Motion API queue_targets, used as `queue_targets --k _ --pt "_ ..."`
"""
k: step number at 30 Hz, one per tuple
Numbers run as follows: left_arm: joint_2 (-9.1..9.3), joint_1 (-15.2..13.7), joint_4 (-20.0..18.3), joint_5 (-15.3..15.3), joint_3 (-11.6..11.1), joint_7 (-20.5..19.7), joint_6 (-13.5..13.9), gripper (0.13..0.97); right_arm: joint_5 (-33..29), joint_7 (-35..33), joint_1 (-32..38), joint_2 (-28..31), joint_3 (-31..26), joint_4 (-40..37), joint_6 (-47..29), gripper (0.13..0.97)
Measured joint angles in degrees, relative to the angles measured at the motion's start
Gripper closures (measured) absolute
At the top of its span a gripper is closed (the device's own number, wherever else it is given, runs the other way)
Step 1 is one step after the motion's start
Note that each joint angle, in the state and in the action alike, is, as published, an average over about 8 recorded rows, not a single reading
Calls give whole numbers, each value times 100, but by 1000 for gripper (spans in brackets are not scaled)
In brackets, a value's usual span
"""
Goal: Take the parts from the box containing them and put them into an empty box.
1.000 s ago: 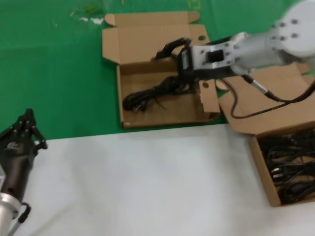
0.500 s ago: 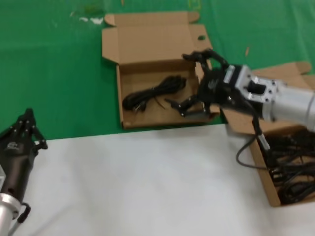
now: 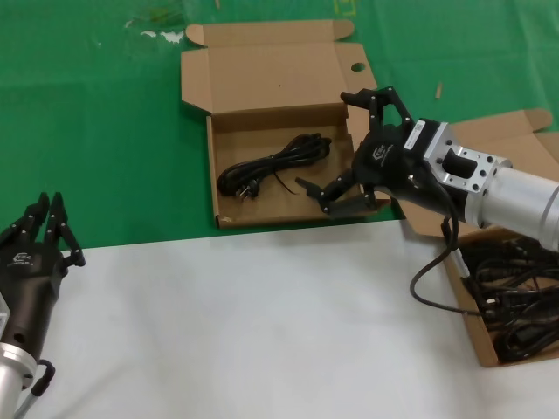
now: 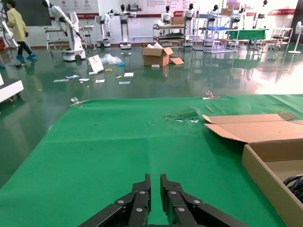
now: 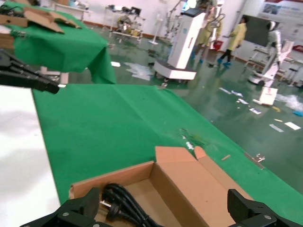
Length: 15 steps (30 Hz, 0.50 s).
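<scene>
Right gripper [image 3: 348, 141]: fingers spread wide, holding nothing, over the near right corner of the holed box [image 3: 262, 83]. One cord [image 3: 275, 164] lies in that box, just left of the gripper. We judge the next move is back right to the full box [image 3: 467, 301], gripping one bundle mid-loop. Left gripper [image 3: 45, 229]: parked far left, fingers together. No writing readable.

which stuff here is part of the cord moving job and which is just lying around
Job:
- holed box, one cord bundle inside
- plain-lid box full of cords
- right claw, open, over the holed box's right edge

Lying about:
- white scraps on the green cloth
- left claw, shut, parked
</scene>
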Motion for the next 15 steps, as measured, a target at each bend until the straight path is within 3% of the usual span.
queue_targets --k 3,8,15 --pt "0 0 0 0 0 0 0 957 49 0 -121 -45 55 49 151 357" --pt "0 0 0 0 0 0 0 881 140 2 -348 -128 159 140 434 145" --pt "0 0 0 0 0 0 0 775 271 3 -674 -249 308 272 841 133"
